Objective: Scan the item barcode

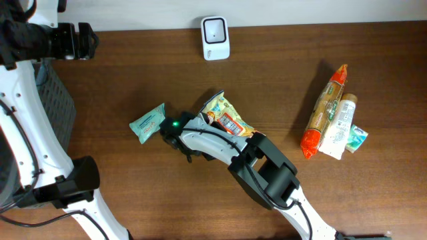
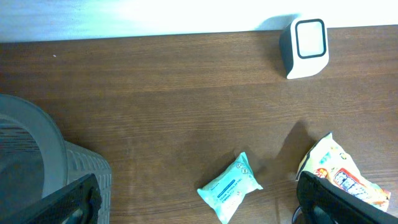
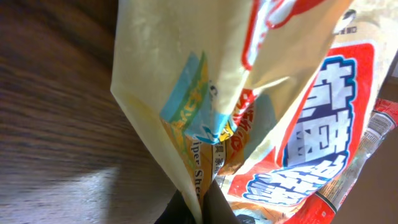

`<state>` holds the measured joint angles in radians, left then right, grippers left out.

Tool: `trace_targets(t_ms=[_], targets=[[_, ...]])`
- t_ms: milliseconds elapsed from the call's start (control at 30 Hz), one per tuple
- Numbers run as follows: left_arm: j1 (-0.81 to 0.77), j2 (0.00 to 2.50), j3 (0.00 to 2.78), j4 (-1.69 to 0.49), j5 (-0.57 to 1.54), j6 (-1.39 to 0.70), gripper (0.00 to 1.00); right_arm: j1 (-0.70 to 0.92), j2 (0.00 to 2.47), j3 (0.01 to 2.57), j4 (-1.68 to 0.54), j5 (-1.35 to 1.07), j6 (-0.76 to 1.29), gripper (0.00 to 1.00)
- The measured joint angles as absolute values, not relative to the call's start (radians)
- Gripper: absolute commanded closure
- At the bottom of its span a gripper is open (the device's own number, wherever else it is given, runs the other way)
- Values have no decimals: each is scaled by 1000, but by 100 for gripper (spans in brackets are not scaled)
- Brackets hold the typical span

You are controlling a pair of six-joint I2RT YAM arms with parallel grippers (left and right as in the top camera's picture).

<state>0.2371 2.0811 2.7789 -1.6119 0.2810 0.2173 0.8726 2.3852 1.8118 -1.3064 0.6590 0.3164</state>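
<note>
While the right gripper (image 3: 200,198) pinches an edge of the yellow crinkled plastic snack bag (image 1: 225,115) with red and blue print, the bag sits near the middle of the brown wooden table (image 1: 133,73), well apart from the white rounded barcode scanner (image 1: 215,37). The left gripper (image 2: 196,185) has its fingers spread wide, holding nothing.

Left arm (image 1: 27,133), right arm (image 1: 273,172): white shells, black joints; green light (image 1: 175,124); right claw (image 3: 200,208) apparently black.

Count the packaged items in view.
5: teal packet left of centre; yellow snack bag pinched by the right tool; at right, an orange bag, a white pouch and a green packet partly hidden beneath it.
</note>
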Motion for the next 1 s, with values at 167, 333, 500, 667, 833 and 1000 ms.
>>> trace_targets(t_ms=[167,333,500,667,833,1000], targets=[[237,2081,2779,-1612,281,217,1,869,2368,1938,-1388,542,239,96],[237,2081,2779,-1612,281,217,1,817,2206,2077,-1413,75,23,96],[237,2082,2779,-1612,281,217,1,678,2142,2051,-1441,-449,-199,96],[237,2081,2779,-1612,281,217,1,569,2149,1816,-1332,-690,-316,96],[237,2081,2779,-1612,281,217,1,477,2150,1670,-1185,-688,-317,38],[237,2081,2779,-1612,281,217,1,357,2150,1657,-1034,-537,-262,38]])
